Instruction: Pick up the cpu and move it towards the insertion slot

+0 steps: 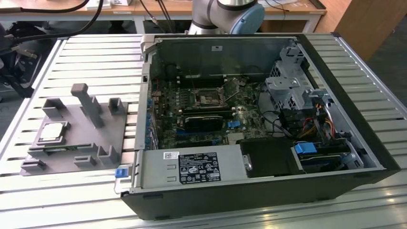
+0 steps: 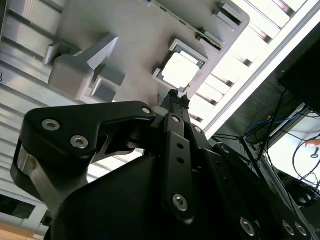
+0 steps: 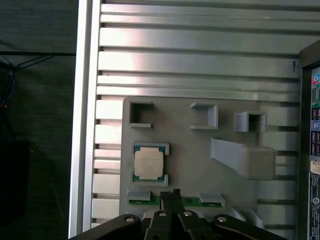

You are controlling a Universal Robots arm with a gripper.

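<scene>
Below the closed, empty end effector (image 3: 172,194), the cpu (image 3: 149,163) is seated in a grey plate (image 3: 200,165) laid on the ribbed metal bench (image 3: 200,60).

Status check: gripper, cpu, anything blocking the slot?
Gripper shut, empty, over the fixture plate. Cpu seated in its plate recess, untouched. Slot inside the open case, nothing seen over it.
</scene>
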